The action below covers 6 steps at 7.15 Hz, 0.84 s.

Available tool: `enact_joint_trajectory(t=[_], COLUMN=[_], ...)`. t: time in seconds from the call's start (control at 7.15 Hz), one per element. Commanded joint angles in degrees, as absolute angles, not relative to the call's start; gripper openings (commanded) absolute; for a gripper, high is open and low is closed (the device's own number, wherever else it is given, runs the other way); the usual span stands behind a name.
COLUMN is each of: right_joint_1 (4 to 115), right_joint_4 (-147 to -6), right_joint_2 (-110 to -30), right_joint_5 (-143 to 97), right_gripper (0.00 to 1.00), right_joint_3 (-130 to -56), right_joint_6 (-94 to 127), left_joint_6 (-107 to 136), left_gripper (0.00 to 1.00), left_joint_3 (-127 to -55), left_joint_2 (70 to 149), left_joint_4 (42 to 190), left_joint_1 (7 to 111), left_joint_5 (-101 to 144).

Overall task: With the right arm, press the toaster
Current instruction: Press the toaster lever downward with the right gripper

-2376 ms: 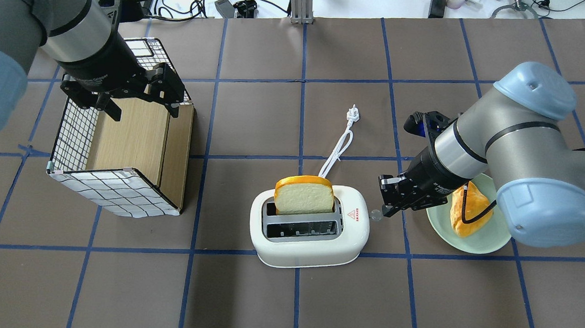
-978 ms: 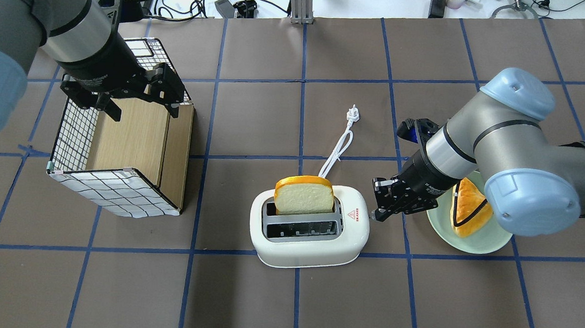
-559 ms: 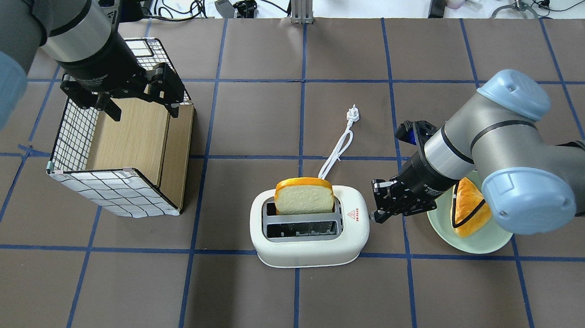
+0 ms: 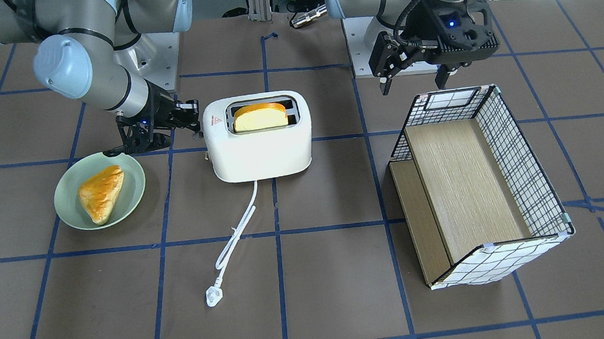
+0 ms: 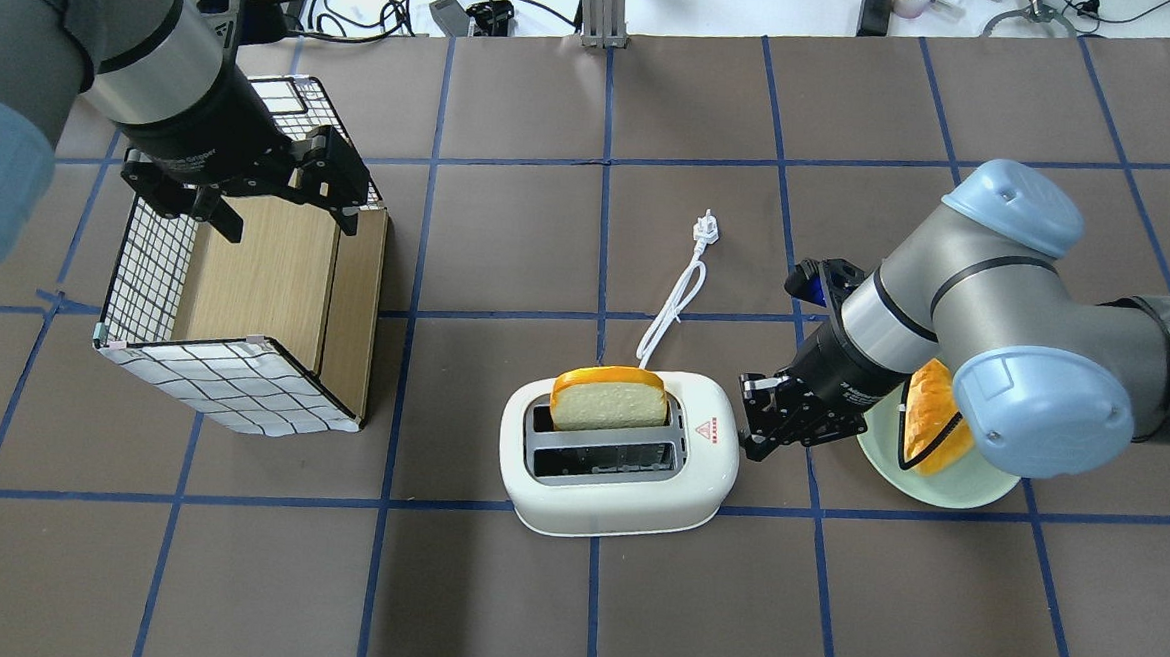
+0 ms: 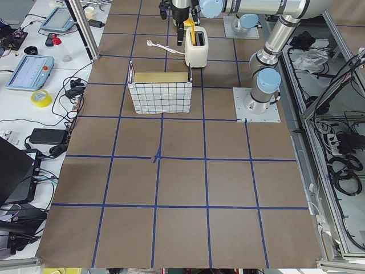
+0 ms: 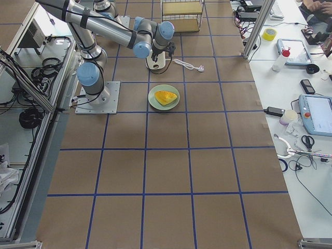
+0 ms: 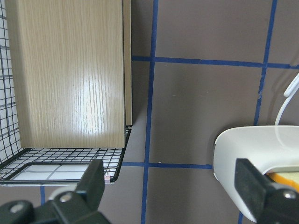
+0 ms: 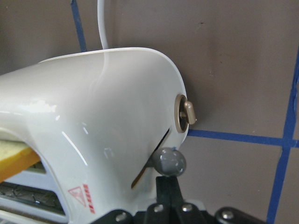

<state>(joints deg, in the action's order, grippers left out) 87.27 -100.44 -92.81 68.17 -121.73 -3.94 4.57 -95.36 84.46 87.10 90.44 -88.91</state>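
Observation:
The white toaster (image 5: 618,470) stands mid-table, with a bread slice (image 5: 609,402) in its far slot. It also shows in the front view (image 4: 260,146). My right gripper (image 5: 754,440) is at the toaster's right end. In the right wrist view the gripper (image 9: 167,184) is shut, its tip against the grey knob of the side lever (image 9: 168,161). My left gripper (image 5: 290,223) hangs open and empty above the wire crate (image 5: 241,391), far from the toaster.
A green plate (image 5: 977,484) with a pastry (image 5: 926,416) lies under my right forearm, just right of the toaster. The toaster's white cord (image 5: 677,298) and plug (image 5: 707,227) trail away behind it. A round dial (image 9: 185,114) sits above the lever slot.
My right gripper has moved left and down onto the toaster's right end. The bread slice sits slightly lower in its slot. The left arm has not moved.

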Motion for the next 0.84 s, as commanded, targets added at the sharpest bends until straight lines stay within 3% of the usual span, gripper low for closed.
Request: enact_joint_trajectory(t=[0.0, 0.7], right_joint_1=[87.3, 87.3], right_joint_4=[-100.6, -104.8], right_joint_2=[-91.9, -89.4], right_joint_5=[68.1, 68.1], right_gripper=[0.00, 0.00], right_joint_3=[-121.7, -122.0], right_joint_6=[-3.7, -3.4], left_joint_6=[4.6, 4.6], left_gripper=[1.00, 1.00], left_joint_3=[-95.4, -95.4], left_joint_2=[84.5, 84.5], left_joint_4=[87.2, 87.1], left_joint_1=[90.4, 90.4], left_joint_5=[-88.9, -88.9])
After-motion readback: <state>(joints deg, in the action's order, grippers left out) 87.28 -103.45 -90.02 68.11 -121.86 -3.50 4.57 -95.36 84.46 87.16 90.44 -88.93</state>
